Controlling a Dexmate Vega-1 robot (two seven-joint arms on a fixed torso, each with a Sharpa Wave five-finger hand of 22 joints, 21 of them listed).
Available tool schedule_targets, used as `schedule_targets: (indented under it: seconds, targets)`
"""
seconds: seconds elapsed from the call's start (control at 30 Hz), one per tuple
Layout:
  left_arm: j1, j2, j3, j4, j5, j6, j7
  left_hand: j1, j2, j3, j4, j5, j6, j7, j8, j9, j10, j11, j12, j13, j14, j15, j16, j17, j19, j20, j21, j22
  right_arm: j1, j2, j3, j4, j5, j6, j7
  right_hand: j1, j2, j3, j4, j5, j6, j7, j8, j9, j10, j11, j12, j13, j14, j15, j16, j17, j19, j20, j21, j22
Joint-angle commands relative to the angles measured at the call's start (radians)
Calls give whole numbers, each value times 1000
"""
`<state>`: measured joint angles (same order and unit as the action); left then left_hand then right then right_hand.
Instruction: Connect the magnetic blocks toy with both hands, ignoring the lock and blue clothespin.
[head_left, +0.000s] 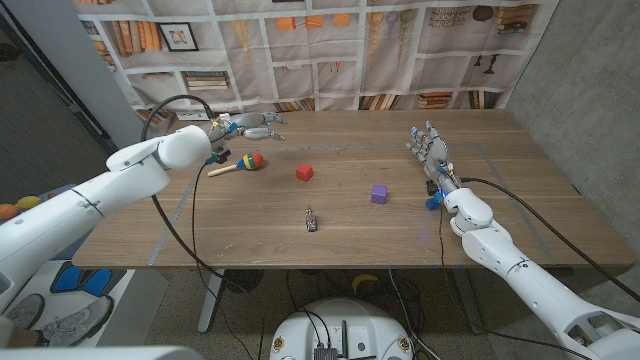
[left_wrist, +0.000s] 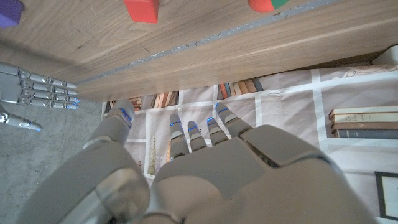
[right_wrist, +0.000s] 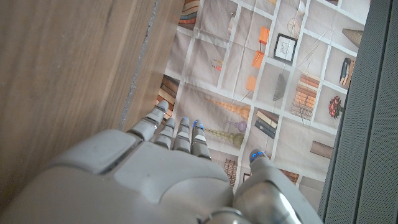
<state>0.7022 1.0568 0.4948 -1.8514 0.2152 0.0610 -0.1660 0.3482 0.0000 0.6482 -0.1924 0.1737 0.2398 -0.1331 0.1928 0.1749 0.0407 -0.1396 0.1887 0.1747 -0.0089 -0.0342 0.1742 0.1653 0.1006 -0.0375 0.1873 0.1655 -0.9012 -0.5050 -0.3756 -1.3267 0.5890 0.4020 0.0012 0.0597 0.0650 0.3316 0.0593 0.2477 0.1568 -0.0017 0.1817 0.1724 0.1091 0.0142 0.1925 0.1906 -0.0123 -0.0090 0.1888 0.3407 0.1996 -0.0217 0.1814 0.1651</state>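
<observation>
Red block mid-table, nearer left hand; purple block right of it, nearer right hand. Blocks well apart. Both hands empty, fingers extended.

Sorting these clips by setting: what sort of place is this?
Probably a lab or test room: a wooden table before a printed bookshelf backdrop, bare concrete wall, cables underneath.
</observation>
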Motion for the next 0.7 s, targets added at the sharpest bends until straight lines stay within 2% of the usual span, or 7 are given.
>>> schedule_targets:
  seconds: [0.03, 0.33, 0.37, 0.53, 0.7]
  targets:
    - [-73, 9, 50, -60, 215, 40, -102, 8, -22, -6, 0, 3, 5, -9, 9, 2, -4, -11, 3, 4, -13, -44, -1, 3, -7, -16, -6, 1, 0, -3, 4, 9, 4, 8, 8, 10, 6, -1, -5, 3, 0, 4, 6, 3, 2, 3, 2, 2, -4, -4, 5, 0, 4, -5, 5, 2]
    - [-136, -23, 105, -73, 375, 37, -203, 35, -43, -7, 0, 9, -5, -15, 6, 2, -20, -9, -2, 5, -35, -32, -4, 4, -22, -8, -9, 1, 7, -1, 6, 25, 11, 14, 22, 9, 8, 1, -5, 3, 0, 4, 6, 3, 3, 2, 2, 2, -4, -4, 6, -3, 3, -5, 5, 2]
    - [-143, -27, 110, -71, 390, 32, -213, 45, -50, -7, 0, 10, -3, -23, 8, 3, -20, -15, -1, 5, -38, -39, -3, 4, -26, -14, -10, 1, 7, -1, 7, 26, 13, 15, 23, 9, 9, 1, -5, 3, 0, 4, 5, 3, 3, 2, 2, 2, -4, -4, 6, -3, 3, -4, 5, 2]
    - [-170, -46, 132, -66, 462, 8, -256, 78, -74, -9, 1, 12, -9, -26, 9, 4, -42, -11, -5, 5, -63, -12, -4, 5, -44, -11, -12, 1, -3, -2, 12, 21, 12, 21, 14, 10, 10, 2, -6, 3, -1, 2, 5, 3, 3, 3, 2, 1, -3, -4, 6, -6, 2, -4, 5, 1]
    - [-175, -68, 143, -71, 520, 22, -294, 102, -88, -9, 3, 13, -23, -26, 6, 5, -65, 1, -8, 6, -90, 6, -6, 6, -68, 1, -15, 1, -18, -6, 17, 7, 13, 22, 4, 11, 13, 4, -7, 3, -1, 1, 5, 3, 3, 3, 2, 1, -2, -2, 7, -9, 2, -3, 5, 1]
